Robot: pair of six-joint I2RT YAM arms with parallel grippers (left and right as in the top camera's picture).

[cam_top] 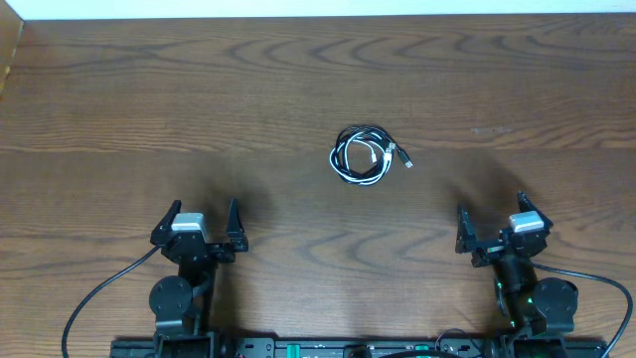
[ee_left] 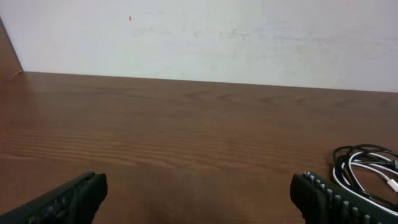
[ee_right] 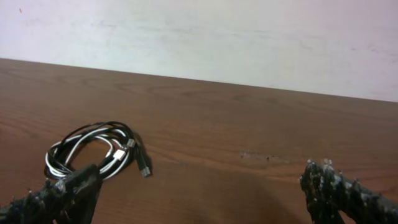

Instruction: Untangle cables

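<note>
The black cable [ee_right: 99, 126] and the white cable [ee_right: 69, 147] lie intertwined in one small coil near the centre of the worktop [cam_top: 149, 89]. The left tool [cam_top: 206, 205] and the right tool [cam_top: 491, 205] both have their jaws spread, hold nothing, and are well apart from the coil.

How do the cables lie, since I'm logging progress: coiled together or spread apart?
Coiled together: black and white cables share one small loop.
</note>
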